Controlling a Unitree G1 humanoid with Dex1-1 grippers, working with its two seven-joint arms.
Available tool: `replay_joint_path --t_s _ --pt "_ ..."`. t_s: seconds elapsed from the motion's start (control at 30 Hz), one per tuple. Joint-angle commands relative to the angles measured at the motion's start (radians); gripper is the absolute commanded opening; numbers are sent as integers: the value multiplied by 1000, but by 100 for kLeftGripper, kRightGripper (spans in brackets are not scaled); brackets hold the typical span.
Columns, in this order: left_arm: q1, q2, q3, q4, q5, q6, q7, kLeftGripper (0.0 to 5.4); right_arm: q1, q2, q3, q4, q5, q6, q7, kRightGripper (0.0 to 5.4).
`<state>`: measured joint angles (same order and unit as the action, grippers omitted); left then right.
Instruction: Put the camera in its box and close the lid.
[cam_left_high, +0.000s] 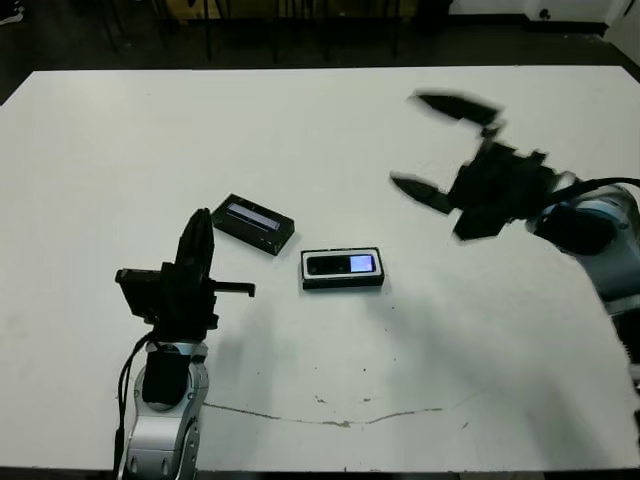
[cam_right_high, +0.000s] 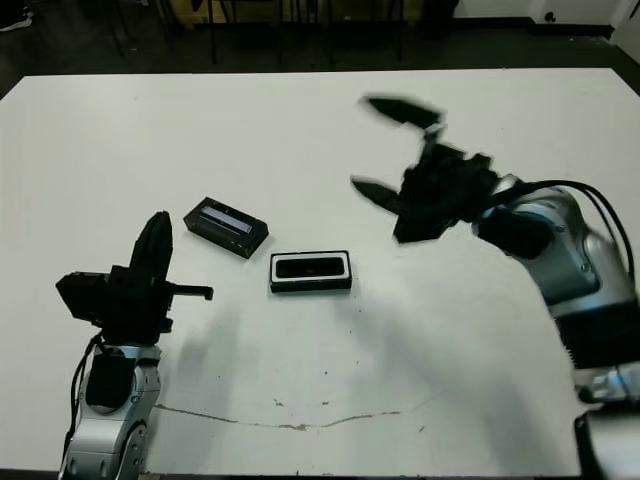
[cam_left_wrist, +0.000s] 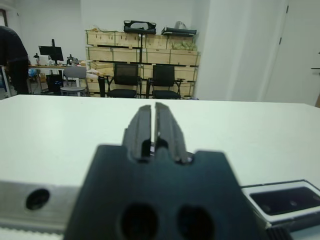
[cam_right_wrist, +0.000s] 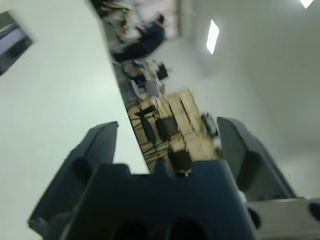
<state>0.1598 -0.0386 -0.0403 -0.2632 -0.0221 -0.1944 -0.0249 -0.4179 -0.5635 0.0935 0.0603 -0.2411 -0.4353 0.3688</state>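
Note:
The camera (cam_left_high: 340, 264), slim and black with a bluish-white glowing patch, lies inside the box (cam_left_high: 343, 284), a shallow black tray whose white lining shows around it, at the middle of the table. The lid (cam_left_high: 253, 223), black with a pale strip, lies apart just to the box's far left. My left gripper (cam_left_high: 203, 218) is shut and empty, standing left of the box and near the lid; its wrist view shows the box (cam_left_wrist: 260, 212) off to one side. My right gripper (cam_left_high: 405, 140) is open, blurred, raised above the table to the far right of the box.
A thin cracked line (cam_left_high: 330, 420) marks the white table (cam_left_high: 120, 150) near its front edge. Beyond the table the left wrist view shows chairs (cam_left_wrist: 125, 80), wooden crates and a person (cam_left_wrist: 12, 57) at the far left.

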Motion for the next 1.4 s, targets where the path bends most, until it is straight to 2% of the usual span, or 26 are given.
replay_joint_path --t_s 0.03,0.27,0.37,0.43,0.57,0.67,0.77,0.9,1.03,1.17,1.27,1.4 --pt "6 30 23 -17 -20 19 -20 0 124 61 -59 -66 100 124 -23 380" --pt "-30 143 77 -169 -71 107 -114 0 322 102 -130 -215 280 301 15 253" --pt "-94 241 119 -261 -100 213 -173 0 370 130 -166 -246 439 369 65 199" --pt "-165 330 150 -314 -121 321 -220 0 396 143 -182 -262 503 399 80 161" --pt "-432 534 161 -258 -174 520 -370 0 440 164 -195 -311 551 439 73 86" --pt "-685 673 53 -108 -130 662 -517 0 454 173 -195 -343 556 464 61 31" --pt "-905 742 -98 96 -49 667 -685 0 451 183 -194 -347 555 463 64 1" --pt "-1187 707 -296 473 82 549 -904 0 447 188 -184 -356 533 458 61 1" --pt "-1375 575 -427 826 199 526 -982 0 449 190 -178 -386 538 491 51 1" --pt "-1438 440 -482 1088 287 461 -915 0 464 196 -184 -399 544 502 39 1" --pt "-1464 338 -497 1259 333 466 -870 0 482 206 -184 -414 530 501 22 1" --pt "-1467 238 -533 1378 402 442 -834 0 503 211 -183 -415 516 476 25 1"
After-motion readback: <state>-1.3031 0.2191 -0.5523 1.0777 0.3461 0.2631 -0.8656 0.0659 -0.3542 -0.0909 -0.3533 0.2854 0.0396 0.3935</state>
